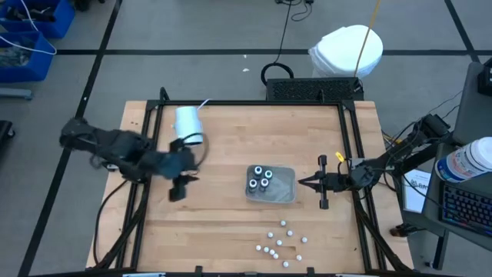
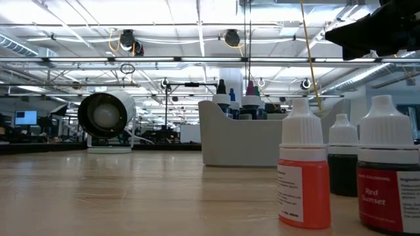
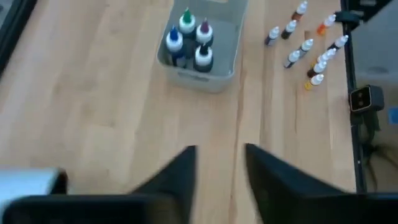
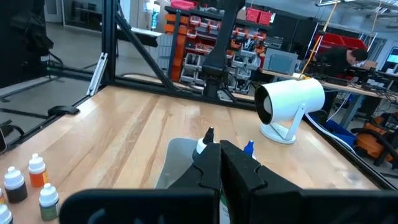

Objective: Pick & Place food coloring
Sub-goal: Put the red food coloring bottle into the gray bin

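Observation:
Several food coloring bottles with pale tops (image 1: 261,178) (image 3: 189,40) stand upright in a translucent grey tray (image 1: 286,194) (image 3: 231,37) at the table's middle. More small white-capped bottles (image 1: 280,242) (image 3: 308,46) (image 2: 305,170) stand loose on the wood near the front edge. My left gripper (image 1: 181,187) (image 3: 221,149) hovers open to the tray's left, above bare wood, with nothing between its fingers. My right gripper (image 1: 301,182) (image 4: 219,146) is shut and level just right of the tray, pointing at it.
A white cylindrical device on a small stand (image 1: 188,125) (image 2: 105,117) (image 4: 289,102) sits at the table's far left. A black frame (image 1: 350,138) borders the table. Bare wood lies between the tray and the left edge.

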Action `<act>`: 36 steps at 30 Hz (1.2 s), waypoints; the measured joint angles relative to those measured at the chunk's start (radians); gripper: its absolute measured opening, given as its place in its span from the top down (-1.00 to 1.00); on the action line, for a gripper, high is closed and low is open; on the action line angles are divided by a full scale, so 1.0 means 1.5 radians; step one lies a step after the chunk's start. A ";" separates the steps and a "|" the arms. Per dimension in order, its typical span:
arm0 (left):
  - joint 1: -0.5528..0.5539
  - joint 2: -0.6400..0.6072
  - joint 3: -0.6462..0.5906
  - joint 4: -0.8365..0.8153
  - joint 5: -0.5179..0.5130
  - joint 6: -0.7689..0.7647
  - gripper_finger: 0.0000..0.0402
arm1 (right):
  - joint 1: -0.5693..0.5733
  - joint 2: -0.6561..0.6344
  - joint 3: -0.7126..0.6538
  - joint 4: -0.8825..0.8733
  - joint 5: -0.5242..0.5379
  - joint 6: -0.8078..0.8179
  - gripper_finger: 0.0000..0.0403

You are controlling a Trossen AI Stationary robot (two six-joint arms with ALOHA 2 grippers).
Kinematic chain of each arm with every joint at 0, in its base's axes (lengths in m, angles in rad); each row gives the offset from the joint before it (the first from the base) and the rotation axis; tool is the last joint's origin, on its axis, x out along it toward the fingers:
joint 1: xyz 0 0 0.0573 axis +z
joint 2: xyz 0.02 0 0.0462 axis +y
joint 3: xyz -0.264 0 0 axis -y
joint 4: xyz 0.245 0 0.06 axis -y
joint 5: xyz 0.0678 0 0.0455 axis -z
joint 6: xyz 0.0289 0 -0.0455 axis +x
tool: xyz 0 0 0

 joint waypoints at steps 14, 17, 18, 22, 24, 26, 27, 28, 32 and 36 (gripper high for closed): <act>-0.096 -0.009 -0.601 0.986 -0.036 0.214 0.97 | 0.000 0.003 0.000 -0.023 0.035 -0.026 1.00; -0.098 0.038 -0.628 1.087 -0.041 0.306 0.97 | 0.000 0.002 0.000 -0.012 0.061 -0.016 1.00; -0.096 0.049 -0.631 1.112 -0.051 0.331 0.98 | 0.000 -0.002 0.001 -0.007 0.065 -0.013 1.00; -0.083 0.065 -0.632 1.150 -0.077 0.377 0.96 | 0.001 -0.043 0.068 -0.135 0.102 -0.002 1.00; -0.072 0.065 -0.632 1.153 -0.080 0.381 0.96 | 0.001 -0.060 0.145 -0.316 0.118 0.035 1.00; -0.063 0.065 -0.632 1.152 -0.081 0.382 0.97 | 0.001 -0.052 0.232 -0.494 0.126 0.094 1.00; -0.060 0.065 -0.632 1.151 -0.082 0.382 0.98 | 0.001 -0.040 0.278 -0.565 0.125 0.125 1.00; -0.058 0.065 -0.632 1.150 -0.081 0.380 0.98 | 0.002 -0.023 0.321 -0.622 0.124 0.152 1.00; -0.053 0.065 -0.632 1.146 -0.084 0.394 0.91 | 0.028 0.076 0.469 -0.806 0.092 0.211 1.00; -0.053 0.063 -0.632 1.146 -0.091 0.395 0.81 | 0.060 0.203 0.597 -0.932 0.015 0.274 1.00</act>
